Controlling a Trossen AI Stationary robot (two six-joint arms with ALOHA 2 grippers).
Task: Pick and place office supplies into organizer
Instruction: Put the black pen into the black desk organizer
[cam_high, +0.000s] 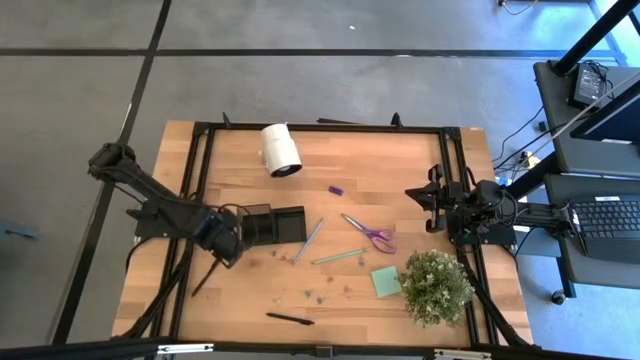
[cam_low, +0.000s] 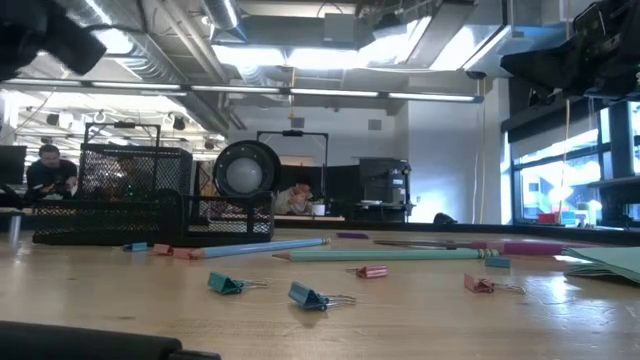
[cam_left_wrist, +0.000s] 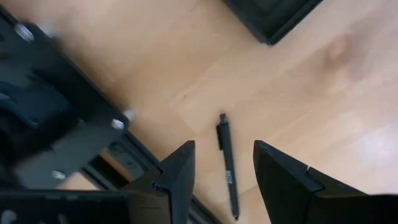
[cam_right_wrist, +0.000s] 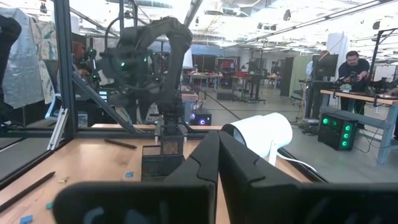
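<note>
A: With its jaws parted and nothing between them, the left gripper hangs over a dark pen on the bare wood, just beside the organizer. The wrist view shows the pen lying lengthwise in the gap, touching neither finger.

B: Judgement on the step: it looks like a pen pick. The fingers straddle the barrel already, so a straight descent should suit, closing across the barrel near its middle so the pen does not tip when lifted. Risk: a thin pen flat on wood may roll or slip out.

A: Noted. Organizer sits close, its black wall near the gripper, so the carry looks short.

B: Outward from there?

A: Remaining supplies lie well apart toward table centre: pale green pencil, purple-handled scissors, sticky-note pad, a tiny purple piece, small clips, and a second dark pen near the front edge. Organizer contents cannot be told.

B: Right gripper?

A: Clenched, empty, parked at the table's right edge by the potted plant.
</note>
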